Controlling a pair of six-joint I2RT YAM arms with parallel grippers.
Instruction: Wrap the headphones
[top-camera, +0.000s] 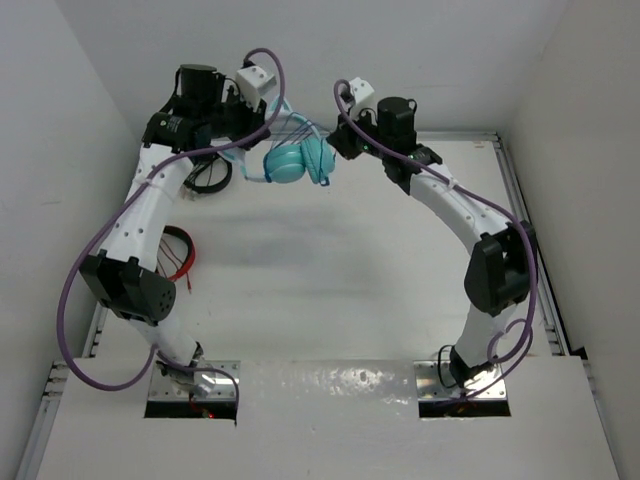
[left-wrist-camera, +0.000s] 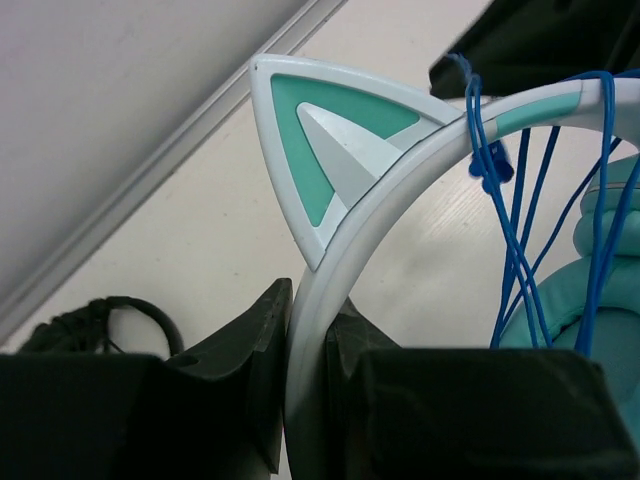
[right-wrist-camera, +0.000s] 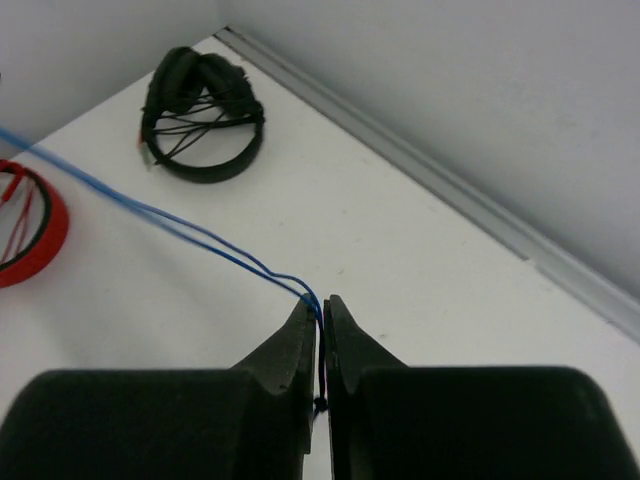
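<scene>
step: winding cable (right-wrist-camera: 265, 270) round headphones (top-camera: 298, 158)
left gripper (left-wrist-camera: 312, 300): I clamp headband (left-wrist-camera: 365, 215)
right gripper (right-wrist-camera: 321, 308): I pinch cable between my tips
next: another taut loop over headband

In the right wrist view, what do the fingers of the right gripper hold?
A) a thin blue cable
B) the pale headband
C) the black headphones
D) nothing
A: the right gripper is shut on the thin blue cable, which runs off to the left, while the black headphones lie apart near the wall.
</scene>
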